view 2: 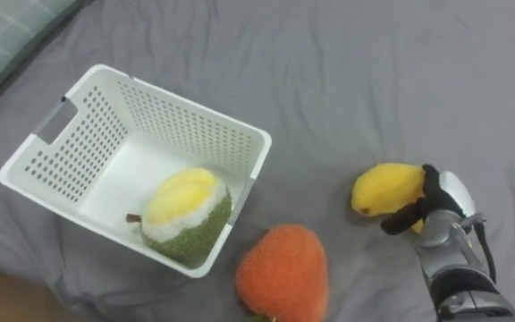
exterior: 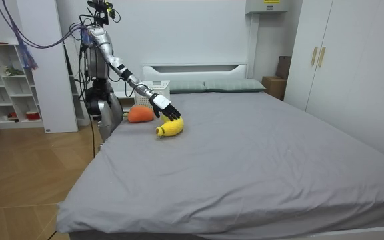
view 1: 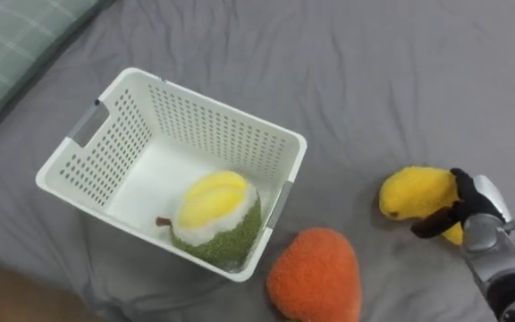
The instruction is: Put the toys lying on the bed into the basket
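While the robot is seen standing at the side of the bed (view 1: pixel 401 80), at the room view's left and toward the headboard end, its right arm is held stretched out over the grey sheet. A green checked pillow (view 1: pixel 12 49) is noted at the upper left corner of the eye views. A white basket (view 1: pixel 231 121) with perforated walls is set on the sheet, turned at an angle, just below and right of that pillow. An orange plush toy (view 1: pixel 316 273) is found lying on the sheet just beside the basket's near right corner; whether the two touch cannot be told. A green-and-yellow plush toy (view 1: pixel 215 215), with a short brown stem, is lodged inside the basket against its near wall. A yellow plush toy (view 1: pixel 414 192) is recorded on the sheet to the right of the orange one, apart from it and well clear of the basket. The right hand (view 1: pixel 477 204) is placed at this yellow toy's right end, with dark fingers (view 1: pixel 438 222) open over the top of it.
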Robot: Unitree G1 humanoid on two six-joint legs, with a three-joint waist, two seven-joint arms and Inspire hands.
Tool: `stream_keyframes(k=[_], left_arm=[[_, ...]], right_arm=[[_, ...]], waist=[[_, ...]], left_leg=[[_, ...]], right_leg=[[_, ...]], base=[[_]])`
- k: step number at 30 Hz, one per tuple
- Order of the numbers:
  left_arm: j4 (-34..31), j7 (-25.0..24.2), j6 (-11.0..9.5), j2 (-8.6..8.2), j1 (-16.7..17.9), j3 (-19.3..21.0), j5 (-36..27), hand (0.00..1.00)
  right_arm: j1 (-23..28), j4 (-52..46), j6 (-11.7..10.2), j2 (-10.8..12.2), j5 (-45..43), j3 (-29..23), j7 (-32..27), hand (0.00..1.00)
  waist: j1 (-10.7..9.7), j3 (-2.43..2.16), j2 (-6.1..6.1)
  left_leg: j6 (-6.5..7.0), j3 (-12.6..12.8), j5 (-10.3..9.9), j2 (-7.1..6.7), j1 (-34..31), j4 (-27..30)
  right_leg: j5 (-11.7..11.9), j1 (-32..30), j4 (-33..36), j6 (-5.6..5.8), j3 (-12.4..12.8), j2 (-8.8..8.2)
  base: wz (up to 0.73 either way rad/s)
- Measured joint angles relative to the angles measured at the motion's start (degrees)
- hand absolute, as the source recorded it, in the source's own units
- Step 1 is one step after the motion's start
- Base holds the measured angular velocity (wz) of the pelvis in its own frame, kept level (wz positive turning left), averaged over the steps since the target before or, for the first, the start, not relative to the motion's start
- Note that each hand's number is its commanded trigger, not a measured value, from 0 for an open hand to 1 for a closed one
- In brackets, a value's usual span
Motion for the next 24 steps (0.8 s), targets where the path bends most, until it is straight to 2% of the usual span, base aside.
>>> stream_keyframes(k=[4, 6, 8, 9, 10, 14, 19, 24], left_arm=[[0.2, 0.0, -0.1, 0.01, -2.1, -0.5, -2.4, 0.00], [0.2, 0.0, -0.2, 0.16, -2.5, -1.0, -4.3, 0.00], [0.2, 0.0, -0.2, 0.17, -2.9, -1.3, -5.5, 0.00], [0.1, 0.0, -0.2, 0.18, -2.9, -1.7, -6.0, 0.00], [0.1, 0.0, -0.2, 0.19, -2.9, -1.9, -6.2, 0.00], [0.0, 0.0, -0.2, 0.20, -2.9, -2.2, -7.9, 0.00], [1.1, 0.0, -0.2, 0.24, -2.9, -2.2, -7.9, 0.00], [1.2, 0.0, -0.2, 0.55, -2.0, -2.0, -7.7, 0.00]], right_arm=[[-1.3, 1.0, -0.4, -1.3, 0.3, 0.5, -2.2, 0.00], [-2.3, 2.8, -0.7, -1.5, 0.5, 1.7, -3.0, 0.00], [-2.6, 2.9, -0.7, -1.6, 0.6, 1.9, -3.4, 0.23], [-2.6, 2.9, -0.7, -1.7, 0.6, 1.9, -3.7, 0.78], [-2.6, 3.0, -0.6, -1.7, 0.6, 1.9, -4.0, 1.00], [-2.9, 3.0, -0.6, -2.9, -0.5, 1.9, -5.3, 1.00], [-2.9, 3.0, -0.4, -5.8, -2.1, 4.1, -6.1, 1.00], [-2.4, 2.7, 0.6, -5.9, -3.6, 3.9, -6.1, 1.00]], waist=[[1.4, 0.91, -0.06], [1.4, 1.04, -0.02], [1.4, 1.06, -0.06], [1.4, 1.07, -0.04], [1.3, 1.08, -0.03], [1.3, 1.07, -0.03], [1.4, 1.07, -0.03], [1.1, 1.01, 0.04]], left_leg=[[-0.01, 0.1, 0.0, 0.03, -1.4, 0.0], [-0.01, 0.1, 0.0, 0.03, -1.7, -0.1], [-0.01, 0.1, 0.0, 0.04, -2.2, -0.1], [-0.01, 0.2, 0.0, 0.03, -2.4, -0.1], [-0.01, 0.2, 0.0, 0.04, -2.4, -0.1], [-0.02, 0.1, 0.0, 0.03, -2.4, -0.1], [-0.02, 0.2, 0.0, 0.04, -2.1, -0.1], [-0.02, 0.5, 0.0, 0.05, -1.6, -0.1]], right_leg=[[0.0, -1.4, 0.0, 0.00, 0.2, 0.04], [0.0, -1.7, -0.1, 0.00, 0.4, 0.06], [0.0, -2.3, 0.0, 0.00, 0.6, 0.08], [0.0, -2.4, -0.1, 0.00, 0.6, 0.08], [0.0, -2.4, -0.1, 0.00, 0.6, 0.09], [0.0, -2.4, -0.1, 0.00, 0.5, 0.08], [0.0, -2.2, 0.0, 0.00, 0.5, 0.05], [0.0, -1.7, 0.0, 0.00, 0.5, -0.05]], base=[[0.00], [0.00], [0.00], [0.00], [0.00], [0.00], [0.00], [-0.02]])
